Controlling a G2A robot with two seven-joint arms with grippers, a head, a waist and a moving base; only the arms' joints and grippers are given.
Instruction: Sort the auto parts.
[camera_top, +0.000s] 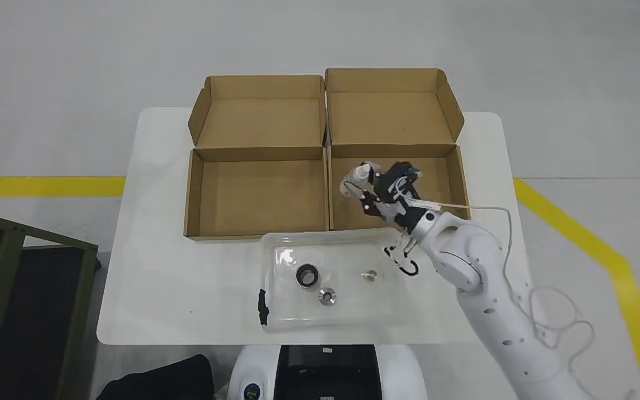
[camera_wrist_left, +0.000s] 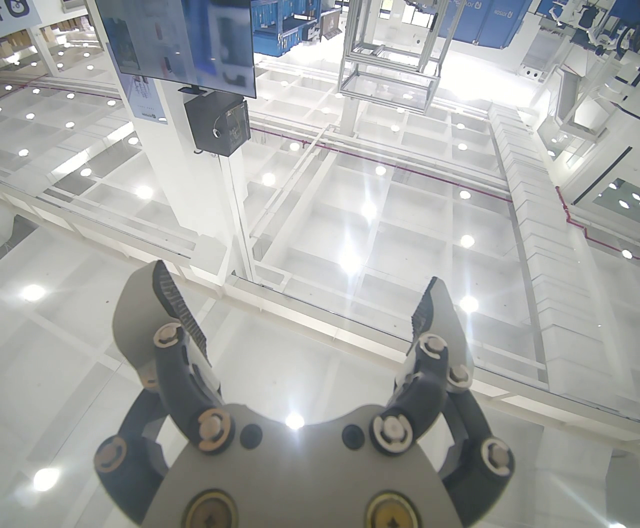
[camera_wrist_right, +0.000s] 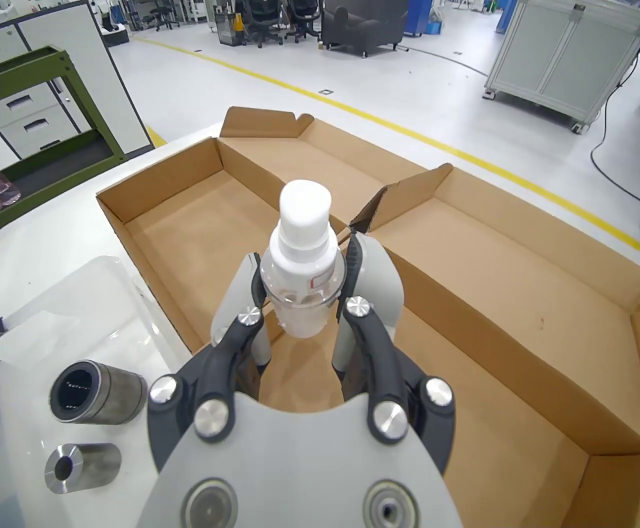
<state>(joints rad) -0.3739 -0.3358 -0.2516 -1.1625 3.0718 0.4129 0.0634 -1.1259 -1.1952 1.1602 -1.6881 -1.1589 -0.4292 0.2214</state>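
My right gripper (camera_wrist_right: 304, 282) is shut on a white plastic part with a clear cup (camera_wrist_right: 304, 225), which sticks out past the fingertips. In the top view this gripper (camera_top: 370, 192) holds the white part (camera_top: 357, 178) over the left end of the right cardboard box (camera_top: 440, 205). The left cardboard box (camera_top: 255, 195) stands beside it. A clear tray (camera_top: 275, 262) in front of the boxes holds a black-bored metal bearing (camera_top: 307, 274), a steel sleeve (camera_top: 327, 296) and a small metal piece (camera_top: 369, 275). My left gripper (camera_wrist_left: 296, 277) is open, holds nothing, and points up at the ceiling.
Both boxes have their lids folded back on the far side. In the right wrist view the bearing (camera_wrist_right: 95, 392) and steel sleeve (camera_wrist_right: 82, 467) lie in the tray near the left box (camera_wrist_right: 200, 240). A small black item (camera_top: 262, 305) sits at the tray's left edge.
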